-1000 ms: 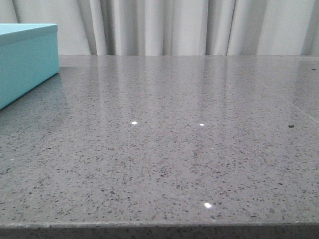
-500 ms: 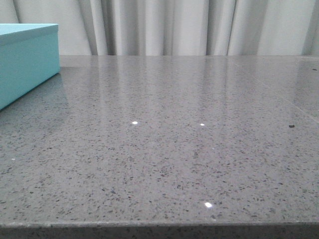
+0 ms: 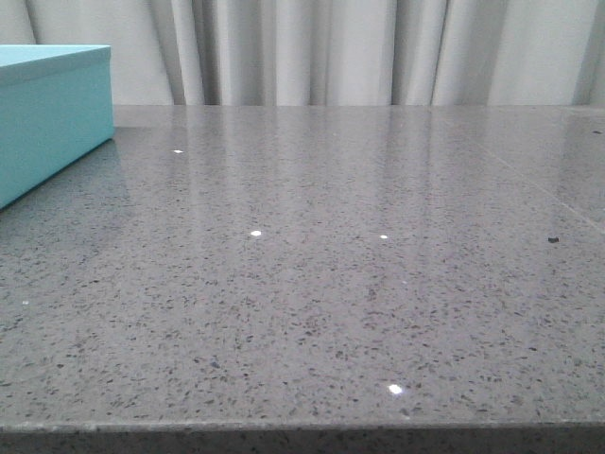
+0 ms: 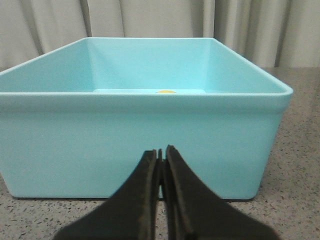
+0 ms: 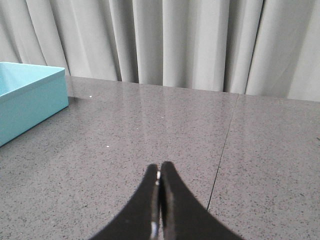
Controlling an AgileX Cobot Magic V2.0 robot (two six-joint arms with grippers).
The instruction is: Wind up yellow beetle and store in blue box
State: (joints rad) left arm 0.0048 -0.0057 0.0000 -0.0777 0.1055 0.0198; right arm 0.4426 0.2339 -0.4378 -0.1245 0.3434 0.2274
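The blue box [image 3: 52, 113] sits open-topped at the far left edge of the grey speckled counter [image 3: 331, 284]. Only a sliver of the yellow beetle [image 4: 166, 91] shows inside it, on the floor. Left hand [image 4: 161, 155] and right hand [image 5: 159, 172] are both closed tight, empty.

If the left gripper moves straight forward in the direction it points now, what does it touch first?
Most likely the near outer wall of the blue box, which stands directly ahead of the shut left gripper. The gap between them is hard to judge from this wrist view.
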